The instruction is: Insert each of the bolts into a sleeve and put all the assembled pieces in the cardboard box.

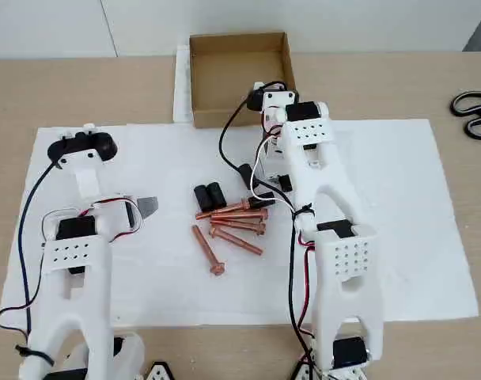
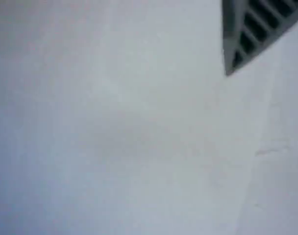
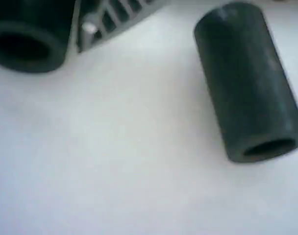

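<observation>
A black sleeve [image 3: 249, 83] lies on its side, long axis flat, just beside the right end effector [image 1: 266, 188]. The bolts [image 1: 231, 226] lie between it and the left end effector [image 1: 145, 207], nearer the right. Neither end effector's open or closed state can be determined.

Nothing legible from where I stand: the box [image 1: 236, 79], bolts [image 1: 232, 226], sleeves [image 1: 210, 195] and white sheet [image 1: 399, 206] carry no readable print or numbers.
</observation>
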